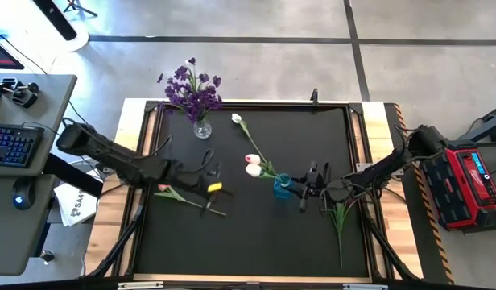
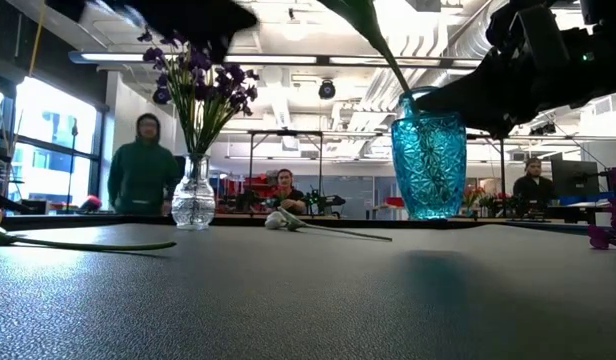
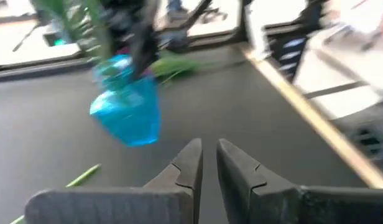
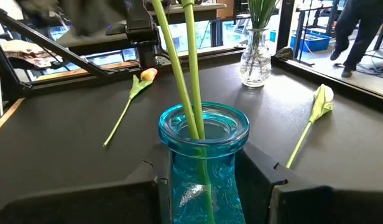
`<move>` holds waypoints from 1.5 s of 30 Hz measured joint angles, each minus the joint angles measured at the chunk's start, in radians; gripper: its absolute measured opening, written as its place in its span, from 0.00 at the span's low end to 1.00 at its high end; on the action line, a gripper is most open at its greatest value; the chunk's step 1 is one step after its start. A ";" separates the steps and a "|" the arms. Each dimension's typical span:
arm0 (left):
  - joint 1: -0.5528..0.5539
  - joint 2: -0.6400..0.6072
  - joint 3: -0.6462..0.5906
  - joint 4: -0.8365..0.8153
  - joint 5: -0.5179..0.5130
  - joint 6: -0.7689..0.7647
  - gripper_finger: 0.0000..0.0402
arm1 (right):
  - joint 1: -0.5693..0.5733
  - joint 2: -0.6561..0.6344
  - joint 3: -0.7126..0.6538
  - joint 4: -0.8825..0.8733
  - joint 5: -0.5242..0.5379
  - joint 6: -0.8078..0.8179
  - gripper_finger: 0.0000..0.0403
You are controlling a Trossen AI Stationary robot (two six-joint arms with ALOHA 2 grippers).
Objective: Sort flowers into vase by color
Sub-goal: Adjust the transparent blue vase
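Blue vase holds two tulip stems, right hand clamping it; clear vase holds purple sprays; left hand nearly closed, empty.

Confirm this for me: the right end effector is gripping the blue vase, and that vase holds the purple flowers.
Not quite. The right end effector does grip the blue vase, but the right wrist view shows only two green tulip stems in it. The purple flowers stand in the clear vase, as the high view shows.
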 joint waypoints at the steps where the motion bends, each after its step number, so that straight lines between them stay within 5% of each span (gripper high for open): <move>1: 0.027 0.014 0.000 -0.002 0.001 0.021 0.08 | 0.000 0.000 0.000 0.002 0.000 0.005 0.21; 10: 0.240 0.150 0.010 0.032 0.007 0.265 0.09 | 0.000 -0.001 0.001 0.066 0.000 0.033 0.21; 16: 0.364 0.256 0.033 0.096 0.158 0.305 0.17 | 0.000 -0.001 0.002 0.096 0.002 0.053 0.21; 31: 0.480 0.515 0.274 -0.039 0.179 0.429 0.41 | 0.033 -0.001 0.002 0.104 0.038 0.075 0.21; 38: 0.535 0.578 0.313 -0.041 0.181 0.435 0.41 | 0.075 -0.001 0.002 0.112 0.114 0.075 0.21; 45: 0.584 0.647 0.355 -0.039 0.296 0.419 0.36 | 0.079 -0.001 0.002 0.128 0.116 0.076 0.21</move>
